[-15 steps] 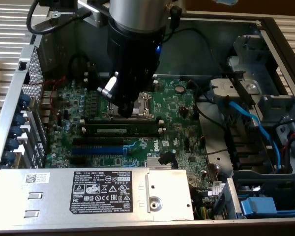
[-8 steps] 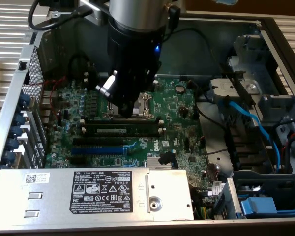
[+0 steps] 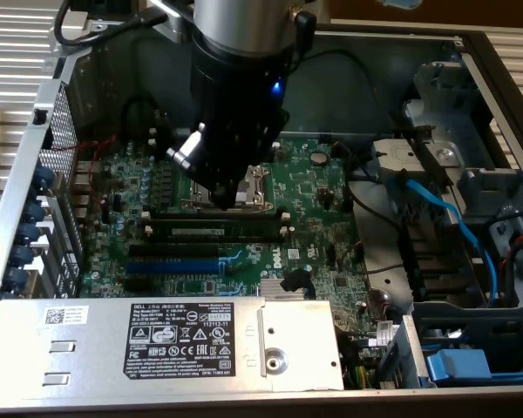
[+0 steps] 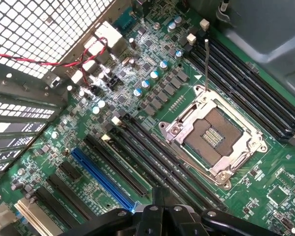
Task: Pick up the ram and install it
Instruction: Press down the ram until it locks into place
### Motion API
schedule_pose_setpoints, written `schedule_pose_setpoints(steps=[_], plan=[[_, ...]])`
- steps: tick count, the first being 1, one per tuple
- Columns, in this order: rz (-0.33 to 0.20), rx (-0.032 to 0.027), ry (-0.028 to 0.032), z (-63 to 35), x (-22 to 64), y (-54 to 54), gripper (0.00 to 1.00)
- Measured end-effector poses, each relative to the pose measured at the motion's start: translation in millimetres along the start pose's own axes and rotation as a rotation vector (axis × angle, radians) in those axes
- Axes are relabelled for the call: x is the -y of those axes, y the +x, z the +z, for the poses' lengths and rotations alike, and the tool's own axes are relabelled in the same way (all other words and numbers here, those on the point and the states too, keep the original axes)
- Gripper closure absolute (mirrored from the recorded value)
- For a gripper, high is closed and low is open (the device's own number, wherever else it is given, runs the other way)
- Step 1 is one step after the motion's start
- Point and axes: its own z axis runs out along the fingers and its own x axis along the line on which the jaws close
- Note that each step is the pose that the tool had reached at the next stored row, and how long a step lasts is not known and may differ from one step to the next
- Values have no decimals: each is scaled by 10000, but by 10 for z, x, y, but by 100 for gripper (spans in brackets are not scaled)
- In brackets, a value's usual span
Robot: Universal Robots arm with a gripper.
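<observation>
An open computer case (image 3: 471, 52) is laid on a slatted metal surface, with its green board (image 3: 314, 187) exposed and a power unit with a label (image 3: 170, 344) along the near edge.

In the exterior view, the arm (image 3: 235, 96) is seen hanging over the middle of the board, with the gripper (image 3: 229, 193) lowered to the silver chip socket (image 3: 248, 187). The ram (image 3: 216, 230) is found just below the tool in this view, seated upright in one of the long black slots (image 3: 179, 252), with its chips and white label strip showing. A blue slot (image 3: 170, 268) lies further from the tool, beyond the black ones.

In the wrist view, the gripper (image 4: 162, 204) is seen with its jaws brought fully together and nothing held between them. The socket (image 4: 214, 137) lies just ahead of the fingertips, and a bank of black slots (image 4: 152, 157) runs beside it. The blue slot (image 4: 103, 177) sits on the far side of those.

The stick appears to be in its slot already, so the pick-up and placing are judged done. Whether it is pressed fully home and latched by the end clips cannot be told.
</observation>
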Motion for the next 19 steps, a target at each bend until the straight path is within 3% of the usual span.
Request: schedule_pose_setpoints(steps=[7, 19], plan=[[624, 13, 36, -4, 0, 0, 90], [1672, 223, 154, -6, 0, 0, 90]])
